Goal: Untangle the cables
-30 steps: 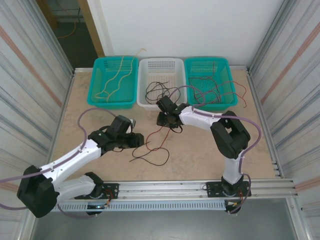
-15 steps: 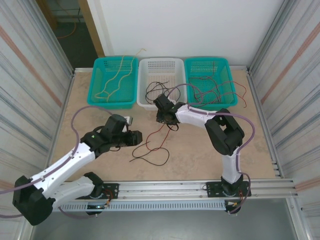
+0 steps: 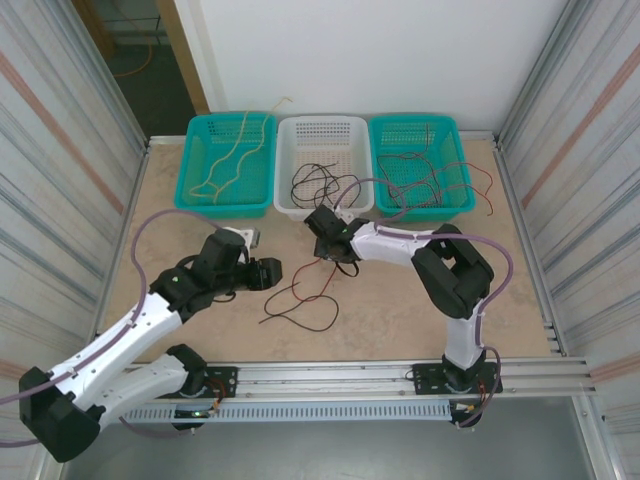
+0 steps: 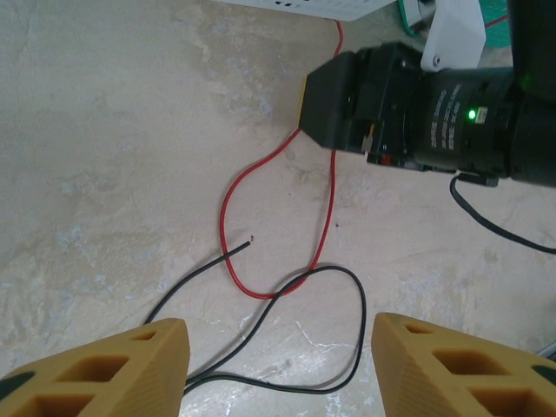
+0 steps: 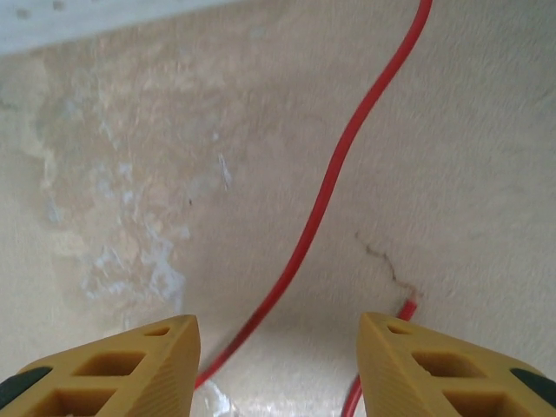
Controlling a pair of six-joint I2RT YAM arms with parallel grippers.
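Bench [image 3: 420, 300], pale stone-look top, with three baskets in a row along the far edge. Left teal basket [image 3: 232, 117]: one tan cable [image 3: 232, 160] snaking lengthwise inside, its far end poking over the back rim. White basket [image 3: 322, 122], middle: a loose knot of black cables [image 3: 312, 183]. Right teal basket [image 3: 415, 120]: thin red and dark wires [image 3: 425, 180] spread across the floor, a few loops hanging out over the right-hand rim. On the open bench in front of the white basket, between the two arms: one red cable [image 4: 228, 217] bent into a long hairpin, and one black cable [image 4: 201, 280] that curls into a loop and crosses the bottom of the red bend. Left pincer [image 4: 278, 339]: spread wide, holding nothing, well above the bench with the crossing of red and black just ahead of its fingertips. Right pincer [image 5: 278, 334]: spread, held close above the bench near the front of the white basket, the red cable running along the surface through the gap between its fingers; I cannot tell whether either finger touches it.
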